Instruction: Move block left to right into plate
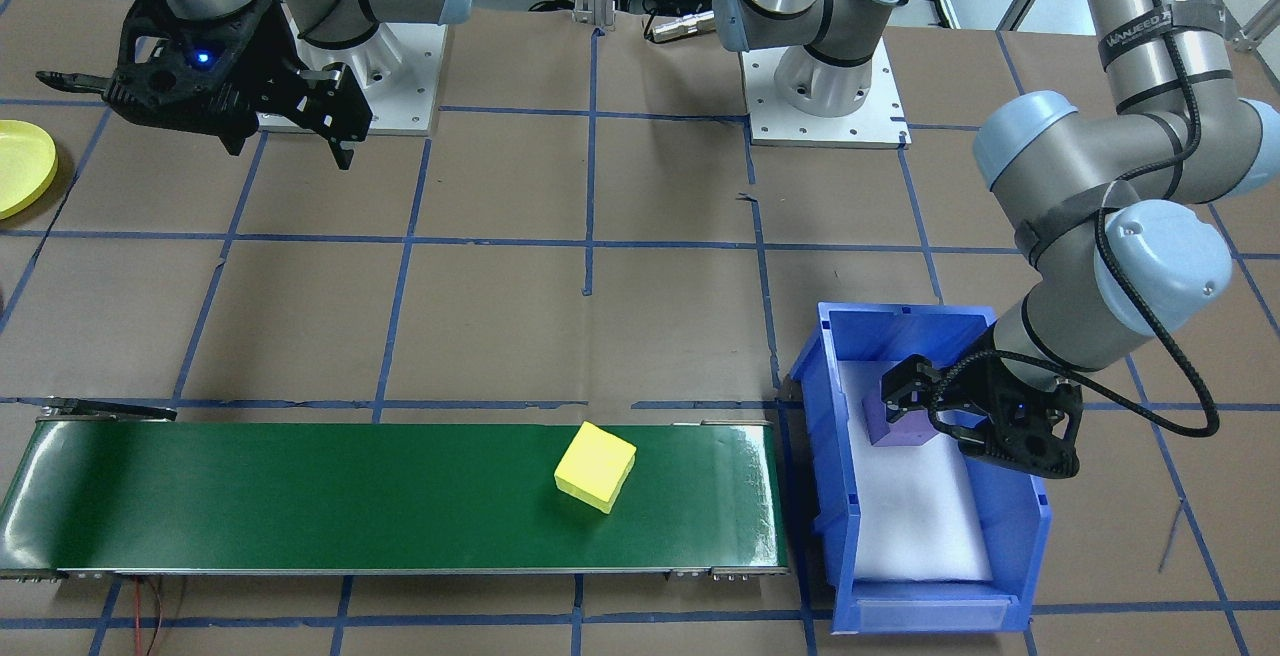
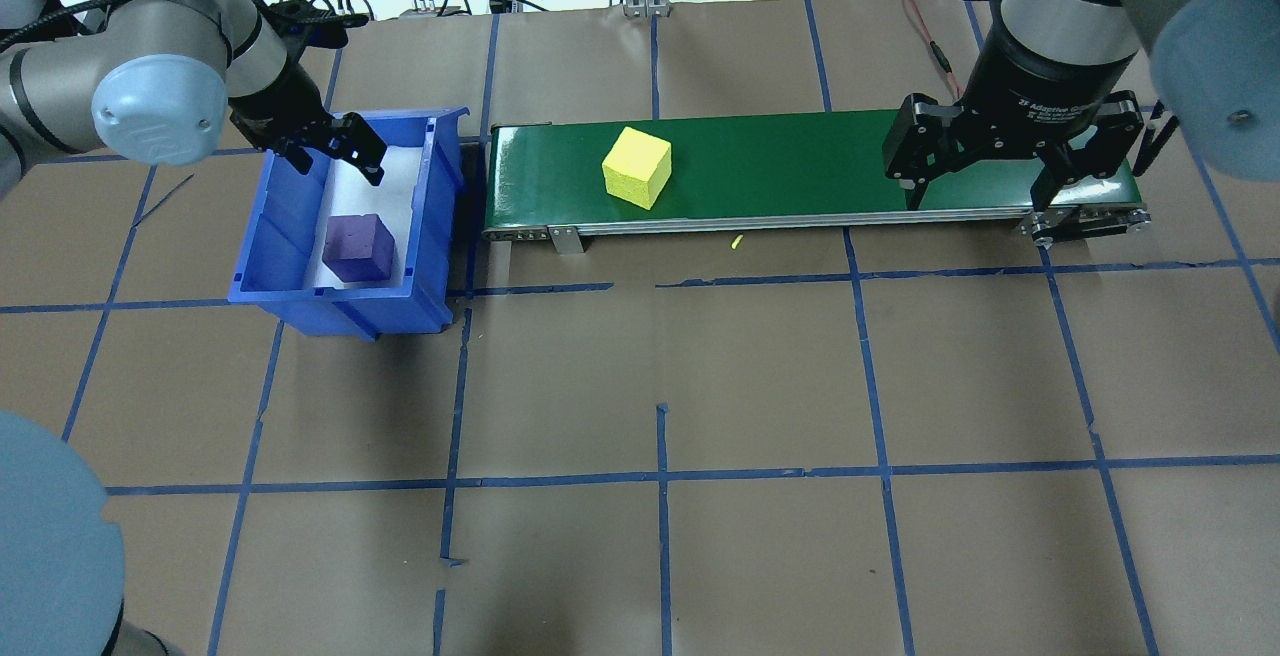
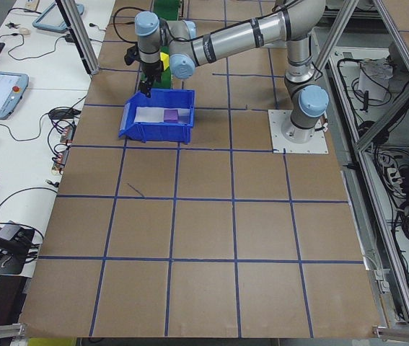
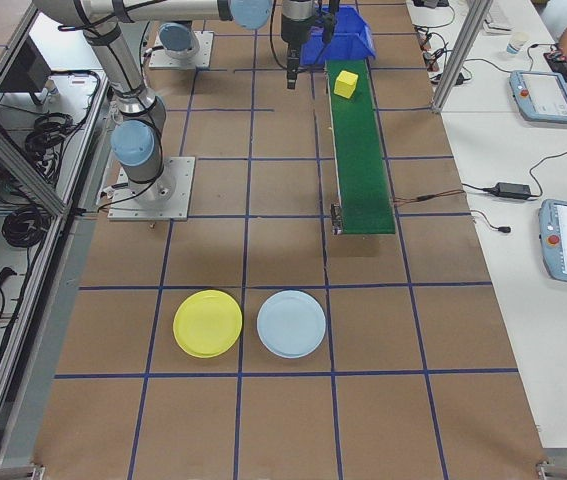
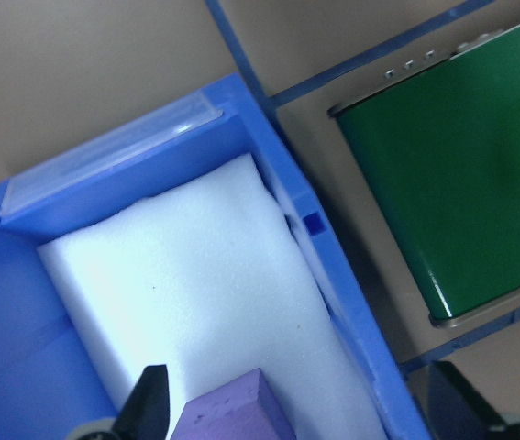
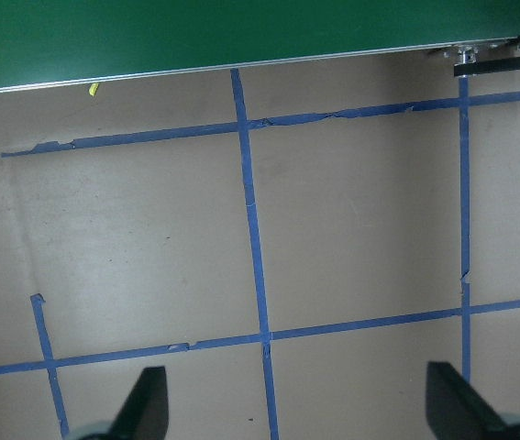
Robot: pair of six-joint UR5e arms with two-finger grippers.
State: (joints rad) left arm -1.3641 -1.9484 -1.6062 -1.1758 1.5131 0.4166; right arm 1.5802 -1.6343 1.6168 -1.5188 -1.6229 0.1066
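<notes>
While yellow block rides green belt, we note right gripper spread wide, empty, above table beside belt; left gripper wide over purple block. Yellow plate well beyond belt. Risk: mistimed grab, block overruns.

My near arm reaches across the taped brown table to the blue bin, my gripper above its far end; a purple block lies on the white foam inside
</notes>
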